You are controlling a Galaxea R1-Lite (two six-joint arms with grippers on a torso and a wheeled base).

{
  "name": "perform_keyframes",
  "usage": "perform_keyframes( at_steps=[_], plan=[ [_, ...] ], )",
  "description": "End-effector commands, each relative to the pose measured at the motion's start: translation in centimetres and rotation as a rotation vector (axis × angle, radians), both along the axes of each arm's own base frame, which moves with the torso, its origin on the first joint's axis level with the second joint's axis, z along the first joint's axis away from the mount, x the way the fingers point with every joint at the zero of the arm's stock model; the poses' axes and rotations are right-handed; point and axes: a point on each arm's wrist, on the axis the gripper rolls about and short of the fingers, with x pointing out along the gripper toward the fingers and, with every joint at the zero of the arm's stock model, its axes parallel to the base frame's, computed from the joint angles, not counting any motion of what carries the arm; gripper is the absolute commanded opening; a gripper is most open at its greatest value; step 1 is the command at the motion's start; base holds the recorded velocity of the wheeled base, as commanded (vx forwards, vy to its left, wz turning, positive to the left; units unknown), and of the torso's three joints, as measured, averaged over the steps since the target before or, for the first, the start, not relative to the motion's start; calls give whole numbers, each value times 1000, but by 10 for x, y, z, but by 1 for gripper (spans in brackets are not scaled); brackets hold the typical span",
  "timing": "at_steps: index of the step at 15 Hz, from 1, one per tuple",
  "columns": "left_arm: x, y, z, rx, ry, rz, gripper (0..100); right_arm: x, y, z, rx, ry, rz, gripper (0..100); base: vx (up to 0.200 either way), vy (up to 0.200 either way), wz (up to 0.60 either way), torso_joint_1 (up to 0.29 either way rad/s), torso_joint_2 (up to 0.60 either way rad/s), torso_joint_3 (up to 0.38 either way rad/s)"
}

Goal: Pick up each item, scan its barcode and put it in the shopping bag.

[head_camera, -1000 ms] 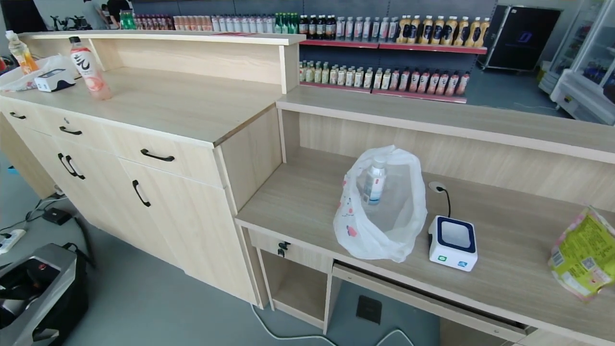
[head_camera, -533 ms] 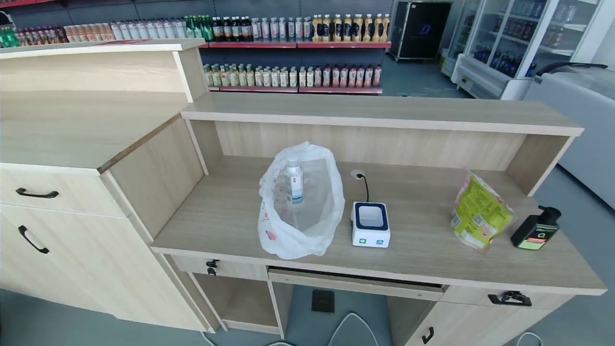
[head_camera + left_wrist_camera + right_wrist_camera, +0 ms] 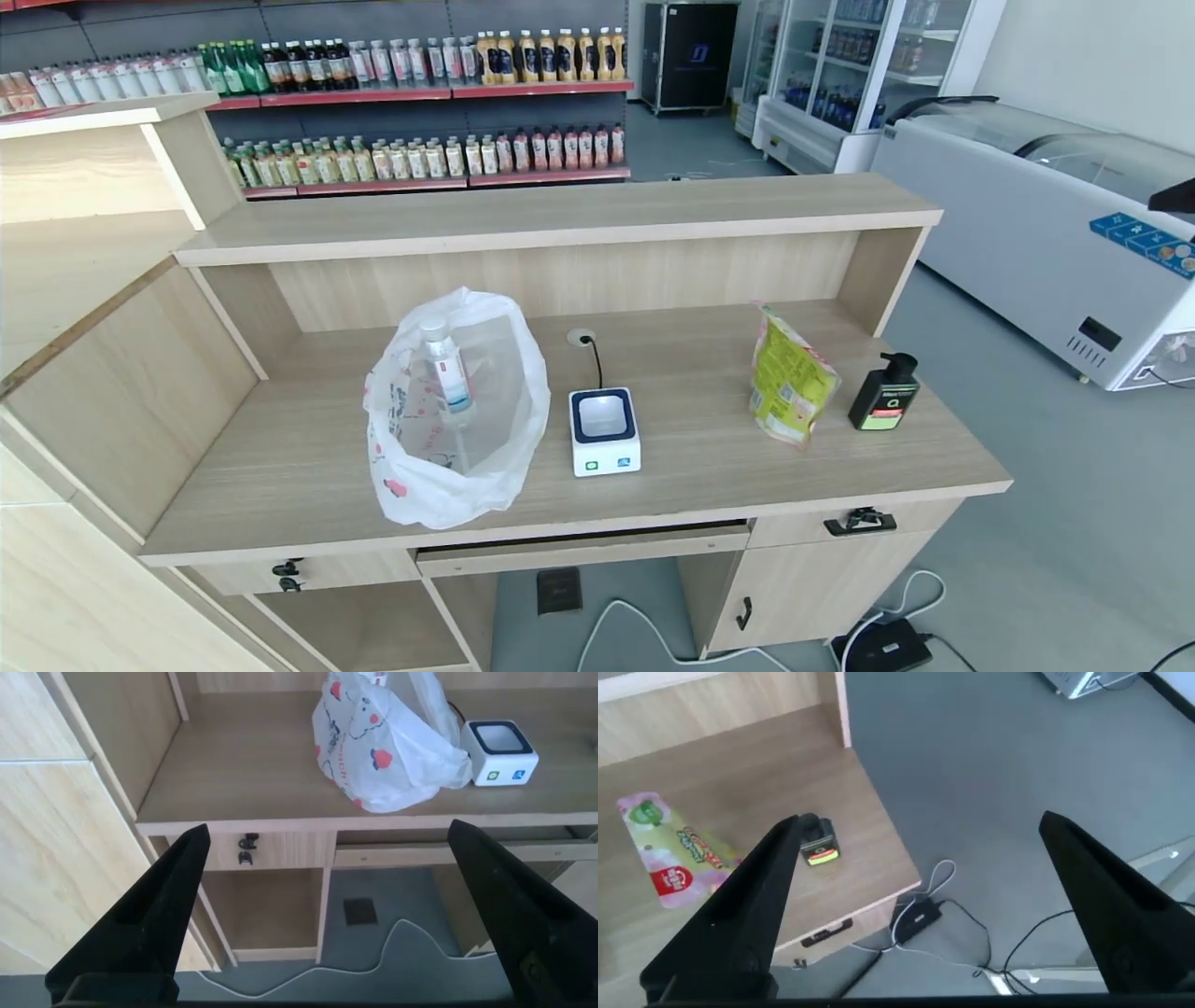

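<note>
Overhead, bottle [image 3: 446, 369] inside shopping bag [image 3: 403, 478], scanner [image 3: 605, 434] beside, at the wrists, both jaws spread, empty.

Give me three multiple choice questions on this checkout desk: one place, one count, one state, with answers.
1. Where is the scanner? A) between the shopping bag and snack pouch B) inside the bag C) on the top shelf
2. How many goods wait on the desk outside the bag? A) none B) two C) four
3. The left gripper is: A) shut on a can B) open, empty C) shut on the pouch
Answers: 1 A, it stands between them. 2 B, the pouch and black pump bottle. 3 B, fingers spread, nothing between.
</note>
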Motion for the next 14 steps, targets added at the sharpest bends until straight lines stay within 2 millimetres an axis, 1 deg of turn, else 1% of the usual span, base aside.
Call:
perform_keyframes(
  at_steps=[1, 2, 3, 4, 6, 8, 11, 14],
  plan=[
    [0, 0, 0, 0, 0, -1, 100, 33, -7, -22, 49, 96, 77, 100, 0, 0, 0, 0, 0, 0],
    [0, 0, 0, 0, 0, -1, 100, 37, -5, -21, 70, 90, 145, 100, 0, 0, 0, 0, 0, 0],
    [0, 0, 0, 0, 0, -1, 100, 45, 1, -23, 100, 88, 253, 100, 0, 0, 0, 0, 0, 0],
    [0, 0, 0, 0, 0, 1, 100, 50, 5, -25, 108, 94, 297, 100, 0, 0, 0, 0, 0, 0],
    [0, 0, 0, 0, 0, 1, 100, 60, 7, -34, 103, 126, 322, 100, 0, 0, 0, 0, 0, 0],
    [0, 0, 0, 0, 0, -1, 100, 82, 5, -55, 91, 185, 338, 100, 0, 0, 0, 0, 0, 0],
    [0, 0, 0, 0, 0, -1, 100, 108, 3, -80, 106, 225, 343, 100, 0, 0, 0, 0, 0, 0],
    [0, 0, 0, 0, 0, -1, 100, 124, 8, -94, 106, 240, 366, 100, 0, 0, 0, 0, 0, 0]
  ],
)
